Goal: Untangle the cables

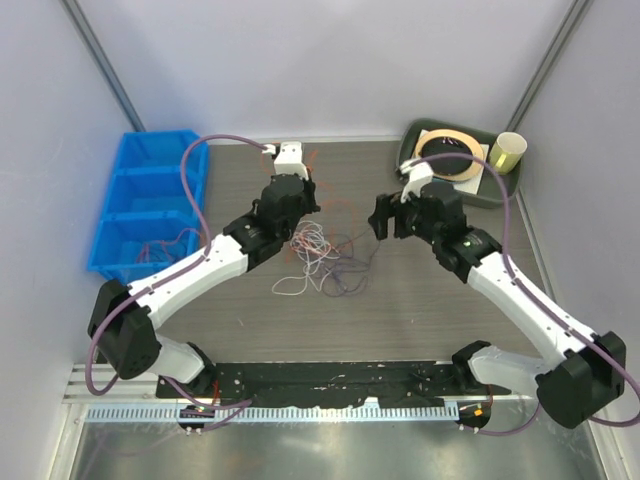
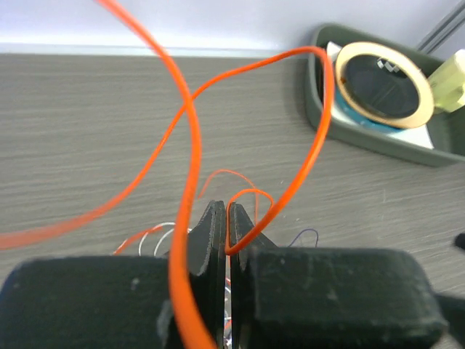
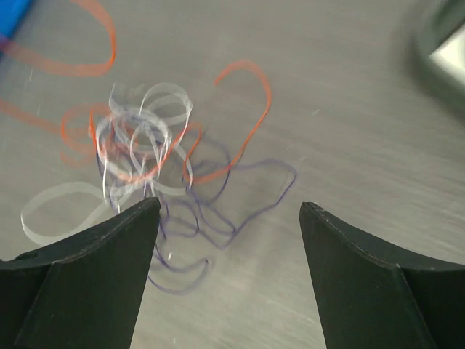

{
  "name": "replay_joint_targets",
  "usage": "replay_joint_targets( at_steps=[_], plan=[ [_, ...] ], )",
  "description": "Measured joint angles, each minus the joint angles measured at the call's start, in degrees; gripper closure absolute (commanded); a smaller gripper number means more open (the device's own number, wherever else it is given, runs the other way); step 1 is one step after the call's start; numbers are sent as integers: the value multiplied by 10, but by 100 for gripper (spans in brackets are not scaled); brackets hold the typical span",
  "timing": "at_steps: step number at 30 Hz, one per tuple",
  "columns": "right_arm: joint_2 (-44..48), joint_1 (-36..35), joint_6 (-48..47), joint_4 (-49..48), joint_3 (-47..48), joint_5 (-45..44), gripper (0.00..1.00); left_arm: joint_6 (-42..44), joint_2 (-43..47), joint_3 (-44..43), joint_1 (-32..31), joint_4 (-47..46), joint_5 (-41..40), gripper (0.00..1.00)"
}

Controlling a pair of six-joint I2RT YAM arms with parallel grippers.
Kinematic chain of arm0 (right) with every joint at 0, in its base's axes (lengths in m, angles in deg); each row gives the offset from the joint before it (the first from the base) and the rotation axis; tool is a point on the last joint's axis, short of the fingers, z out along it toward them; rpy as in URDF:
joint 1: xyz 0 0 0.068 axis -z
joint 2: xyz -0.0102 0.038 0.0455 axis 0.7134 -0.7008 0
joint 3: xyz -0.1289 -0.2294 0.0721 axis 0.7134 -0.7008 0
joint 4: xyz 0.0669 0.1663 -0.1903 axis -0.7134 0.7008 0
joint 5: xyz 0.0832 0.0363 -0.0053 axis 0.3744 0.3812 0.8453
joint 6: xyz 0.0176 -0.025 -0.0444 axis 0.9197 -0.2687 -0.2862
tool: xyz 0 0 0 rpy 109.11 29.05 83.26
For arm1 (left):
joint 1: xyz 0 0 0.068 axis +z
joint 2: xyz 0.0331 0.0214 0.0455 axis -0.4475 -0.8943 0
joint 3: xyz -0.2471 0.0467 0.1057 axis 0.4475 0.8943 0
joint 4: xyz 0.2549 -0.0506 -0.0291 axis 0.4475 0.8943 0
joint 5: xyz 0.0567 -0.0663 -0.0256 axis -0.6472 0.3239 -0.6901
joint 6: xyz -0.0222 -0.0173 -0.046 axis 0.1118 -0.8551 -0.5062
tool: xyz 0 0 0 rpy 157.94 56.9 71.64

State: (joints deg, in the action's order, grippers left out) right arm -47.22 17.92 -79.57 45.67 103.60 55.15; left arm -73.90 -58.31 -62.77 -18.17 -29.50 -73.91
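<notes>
The cables [image 1: 320, 262] lie mid-table as a loose tangle of thin orange-red, white and purple wires. My left gripper [image 1: 306, 207] is above the tangle's back left. In the left wrist view it [image 2: 227, 212] is shut on an orange-red cable [image 2: 320, 131], which loops up in front of the camera. My right gripper [image 1: 380, 218] is open, to the right of the tangle. In the right wrist view it [image 3: 227, 212] hovers over the purple loops [image 3: 240, 196], with white loops [image 3: 145, 123] and orange-red loops [image 3: 247, 109] beyond. It holds nothing.
A blue three-compartment bin [image 1: 150, 200] stands at the left with some thin wires in its near compartment. A dark green tray [image 1: 490, 190] with a stack of round plates and a pale yellow cup [image 1: 507, 150] sit back right.
</notes>
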Motion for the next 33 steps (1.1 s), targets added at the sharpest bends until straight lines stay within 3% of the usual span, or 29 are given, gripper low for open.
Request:
replay_joint_targets(
  at_steps=[7,11,14,19,26,27,29,30,31,33],
  plan=[
    [-85,-10,-30,-90,-112,205,17,-36,0,-28,3,101,2,100],
    [-141,-56,-19,-179,-139,235,17,-62,2,-47,3,141,-4,100],
    [-184,-111,-15,-241,-141,209,17,-82,9,-49,3,168,-10,100],
    [-273,-191,14,-348,-143,94,17,-120,15,-49,3,194,-23,100],
    [-384,-247,74,-439,-129,-66,20,-149,15,-49,5,225,-34,100],
    [-400,-251,76,-449,-122,-89,23,-152,15,-49,7,226,-33,100],
    [-425,-256,78,-461,-107,-128,42,-156,15,-49,11,227,-31,100],
    [-435,-258,76,-461,-97,-148,56,-156,15,-49,15,227,-29,100],
    [-442,-259,76,-460,-86,-167,81,-155,15,-49,19,227,-25,100],
    [-447,-259,76,-456,-75,-205,92,-153,16,-49,36,227,-13,100]
  ],
)
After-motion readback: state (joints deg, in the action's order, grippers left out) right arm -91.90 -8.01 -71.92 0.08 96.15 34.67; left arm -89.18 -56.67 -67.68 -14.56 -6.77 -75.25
